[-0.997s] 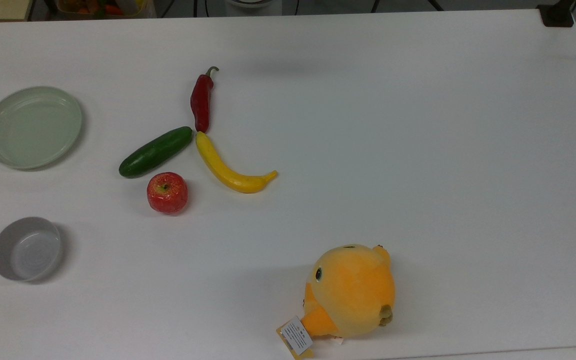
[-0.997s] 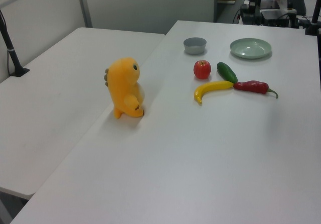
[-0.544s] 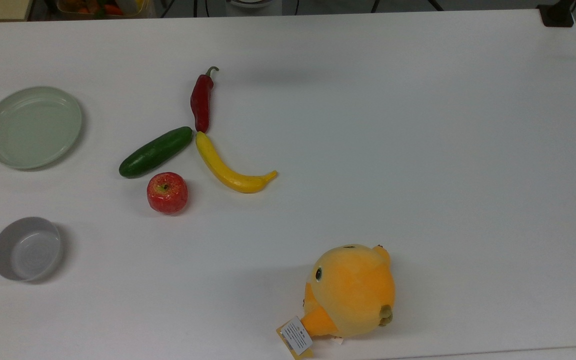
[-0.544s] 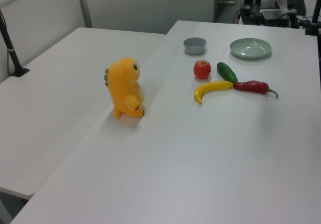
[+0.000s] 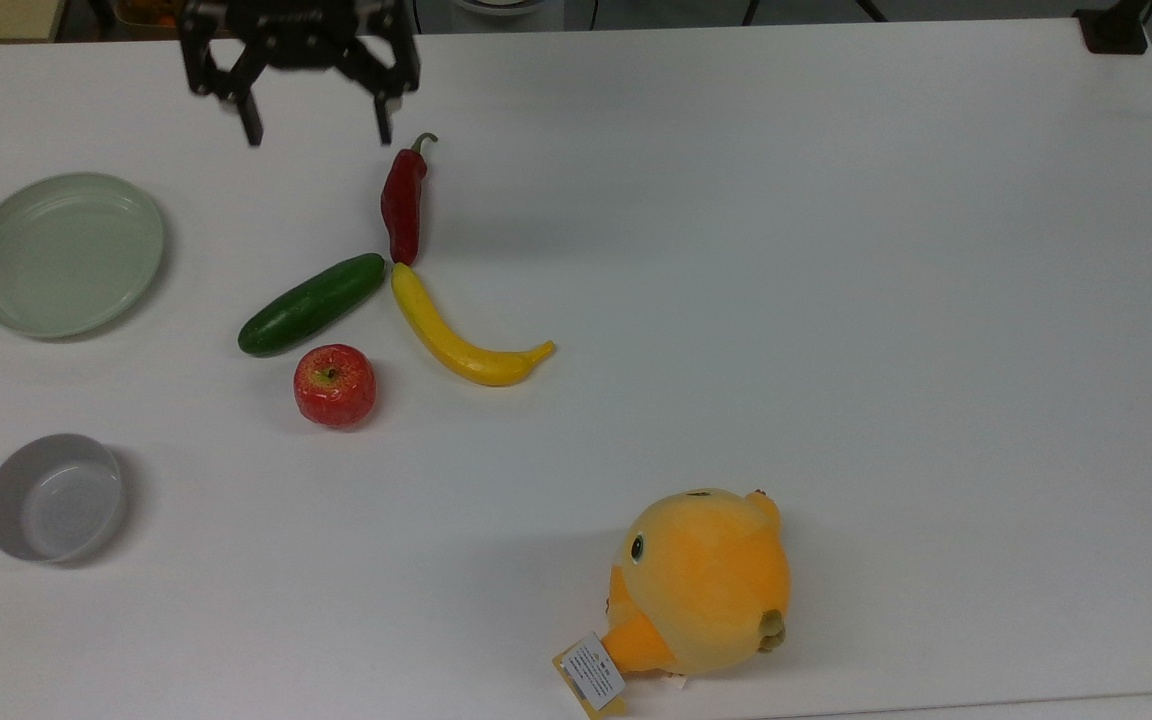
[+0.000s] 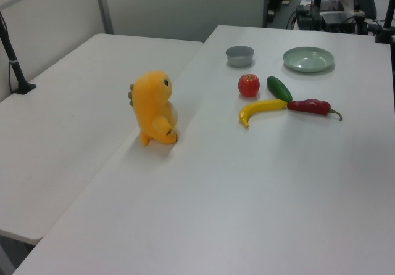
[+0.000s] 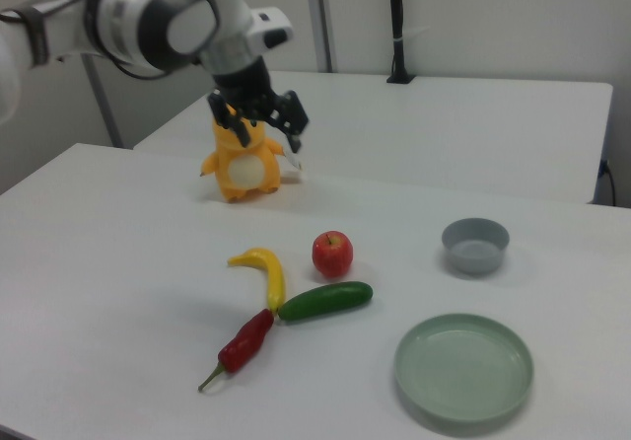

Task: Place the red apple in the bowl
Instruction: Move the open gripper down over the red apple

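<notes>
White tabletop [image 5: 836,250], top view: gripper [image 5: 316,130], fingers spread apart and holding nothing, above the far edge beside the chili pepper [image 5: 403,203]; red apple [image 5: 335,385] just below the cucumber [image 5: 311,303], well apart from the grey bowl [image 5: 53,497]. Left view: apple [image 6: 249,85] between bowl [image 6: 239,55] and banana [image 6: 261,110]. Right view: gripper [image 7: 268,124] in front of the orange plush toy [image 7: 242,164]; pale green plate [image 7: 463,369] nearest the camera.

White rounded arm [image 7: 148,16], dark joint bands, black jaws.
</notes>
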